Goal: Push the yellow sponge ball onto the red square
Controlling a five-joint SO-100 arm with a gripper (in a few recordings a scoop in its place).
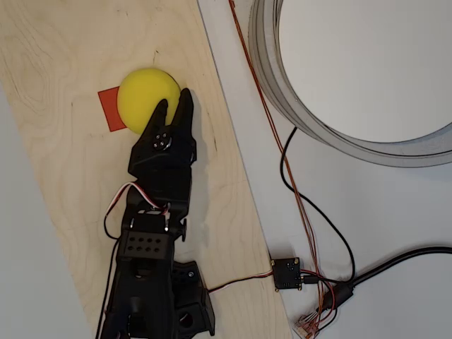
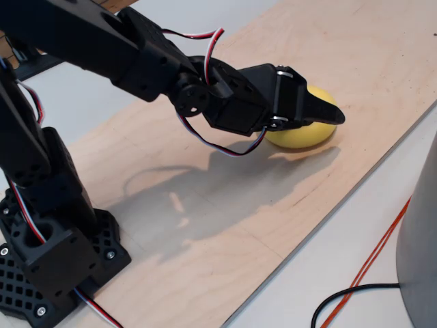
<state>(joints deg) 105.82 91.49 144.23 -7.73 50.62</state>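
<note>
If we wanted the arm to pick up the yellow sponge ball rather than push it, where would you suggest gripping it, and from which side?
Grip the yellow sponge ball across its widest middle, coming from the arm's side, at the bottom right in the overhead view. It is round, so no part differs; the end effector already sits there, with its fingers slightly parted. The foam would probably give, so a light squeeze should hold. The red square lies partly under it.

Bare plywood board [image 1: 63, 212] left of arm; grey ring [image 1: 282, 85] apparently crowds right.

In the overhead view I see the ball [image 1: 145, 95] on the board [image 1: 63, 183], overlapping the square's [image 1: 110, 109] right edge, the gripper [image 1: 173, 106] touching its right side.
</note>
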